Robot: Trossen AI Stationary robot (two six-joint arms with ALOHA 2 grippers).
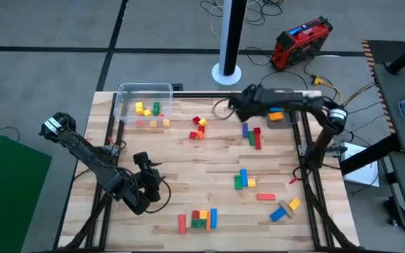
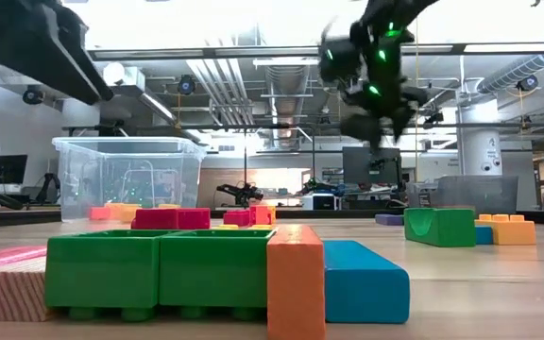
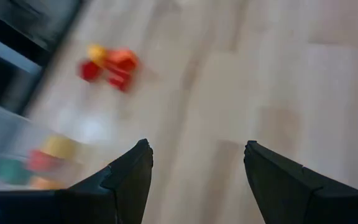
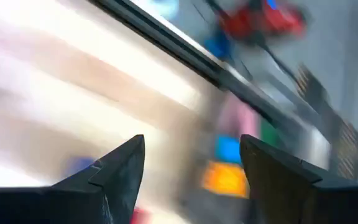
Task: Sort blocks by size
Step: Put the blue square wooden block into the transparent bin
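I'm working over a pale wooden table point(image 1: 188, 165) in a black frame, with grey lab floor around it and a red device with cables beyond the far edge.

Starting at the left of the high view, my left gripper point(image 1: 150, 184) hangs over bare wood near the front-left part of the table; its wrist view shows the fingers spread apart with nothing between them. Behind it, at the far-left corner, sits the clear tub point(image 1: 144, 91), already holding a few small yellow, green and orange blocks point(image 1: 148, 109).

Just beside the tub lies a small red, yellow and orange cluster point(image 1: 199, 128). Along the front edge stands a row of red, green, orange and blue blocks point(image 1: 198, 220). Right of centre there is a blue, green and yellow group point(image 1: 243, 180), then a red bar point(image 1: 265, 197), and a blue, tan and yellow set point(image 1: 285, 209) near the front-right corner.

At the far right side my right gripper point(image 1: 239, 105) is above the table's back portion, close to a blue, green and red trio point(image 1: 252, 135); its fingers are also apart and empty.

I judge the sort to be partly done: some small pieces are in the tub, many are loose. Neither arm carries anything, so I'm between picks. Next I'd lower the right gripper over one piece of that trio, lined up across its narrow width so it doesn't nudge the neighbours.
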